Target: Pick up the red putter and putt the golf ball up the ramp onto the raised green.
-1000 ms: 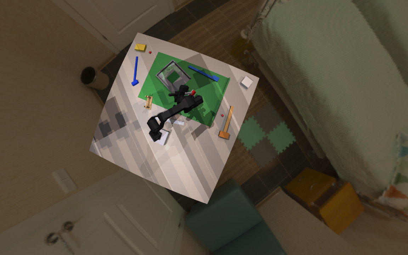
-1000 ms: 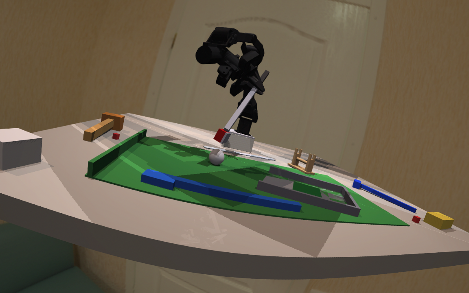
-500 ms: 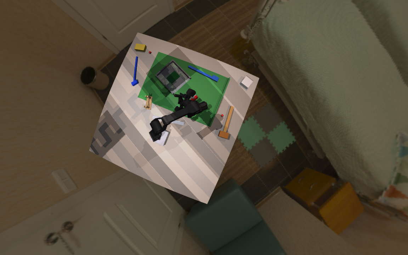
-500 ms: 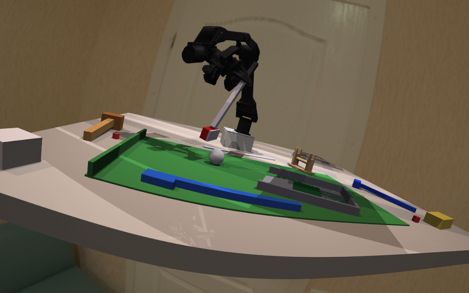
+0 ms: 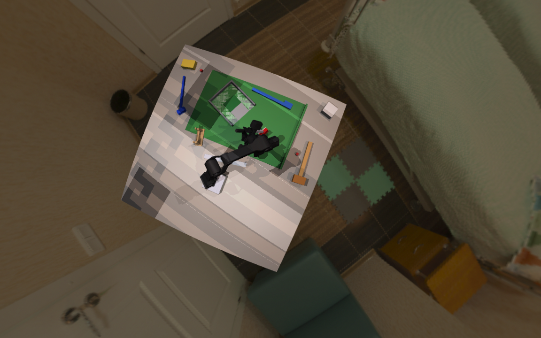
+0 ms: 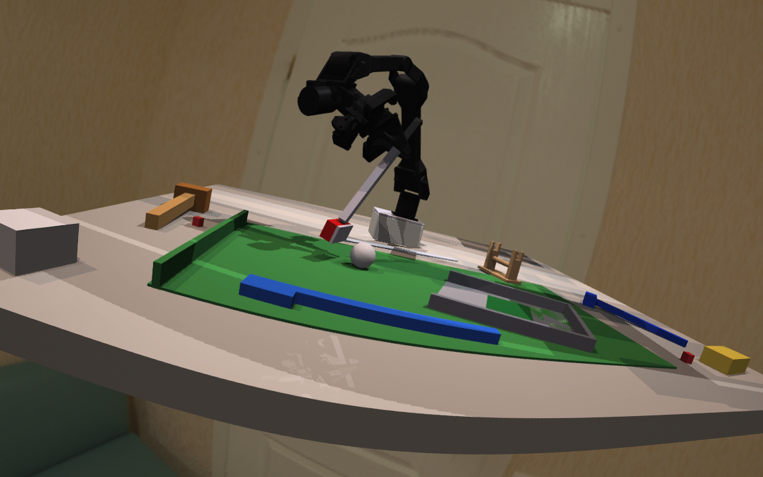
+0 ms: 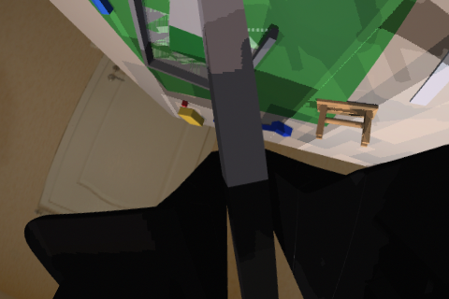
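Room's pretty cozy: tan walls [image 5: 33, 104], white panelled doors [image 5: 167, 20], a bed with a pale green cover [image 5: 453, 104], green and grey foam floor tiles [image 5: 354, 180], a teal ottoman [image 5: 302, 289], wooden boxes [image 5: 436, 260], a small bin [image 5: 123, 103].

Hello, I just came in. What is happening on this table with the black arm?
The arm's gripper is shut on the grey shaft of the red putter, holding it tilted so the red head hangs just above the green mat. The white golf ball rests on the mat close to the head, apart from it. The grey-walled raised green lies further along the mat, with no ball on it. So the putt is not yet made.
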`<action>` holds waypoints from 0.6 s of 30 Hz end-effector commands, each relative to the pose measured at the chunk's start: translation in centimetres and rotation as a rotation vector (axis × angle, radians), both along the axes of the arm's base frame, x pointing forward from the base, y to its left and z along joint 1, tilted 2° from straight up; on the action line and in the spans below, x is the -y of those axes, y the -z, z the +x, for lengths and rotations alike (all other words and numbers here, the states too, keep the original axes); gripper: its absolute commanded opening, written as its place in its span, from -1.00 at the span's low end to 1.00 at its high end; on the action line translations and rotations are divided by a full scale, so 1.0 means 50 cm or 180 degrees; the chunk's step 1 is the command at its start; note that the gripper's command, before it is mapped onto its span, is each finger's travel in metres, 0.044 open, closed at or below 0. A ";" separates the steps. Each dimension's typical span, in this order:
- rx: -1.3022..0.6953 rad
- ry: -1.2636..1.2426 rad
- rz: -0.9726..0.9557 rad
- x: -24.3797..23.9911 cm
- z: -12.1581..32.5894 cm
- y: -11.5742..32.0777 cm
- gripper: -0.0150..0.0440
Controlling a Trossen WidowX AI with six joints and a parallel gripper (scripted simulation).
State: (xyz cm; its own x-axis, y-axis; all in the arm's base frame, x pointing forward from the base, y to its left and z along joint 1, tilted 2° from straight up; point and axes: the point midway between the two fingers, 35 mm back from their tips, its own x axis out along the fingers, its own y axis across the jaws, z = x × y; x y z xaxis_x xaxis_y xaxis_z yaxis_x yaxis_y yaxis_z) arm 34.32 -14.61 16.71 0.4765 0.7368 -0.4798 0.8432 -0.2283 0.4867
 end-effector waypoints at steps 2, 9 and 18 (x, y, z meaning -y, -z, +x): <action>0.0007 -0.0006 -0.0005 0.005 -0.001 0.018 -0.49; 0.0006 -0.0006 -0.0005 0.010 -0.003 0.041 -0.49; -0.0007 -0.0005 -0.0004 0.010 -0.005 0.048 -0.49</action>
State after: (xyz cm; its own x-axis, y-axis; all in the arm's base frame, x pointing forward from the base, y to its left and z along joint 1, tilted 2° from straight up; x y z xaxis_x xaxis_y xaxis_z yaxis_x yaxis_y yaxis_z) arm 34.07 -15.14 14.20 0.4734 0.7371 -0.4823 0.8455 -0.2267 0.4834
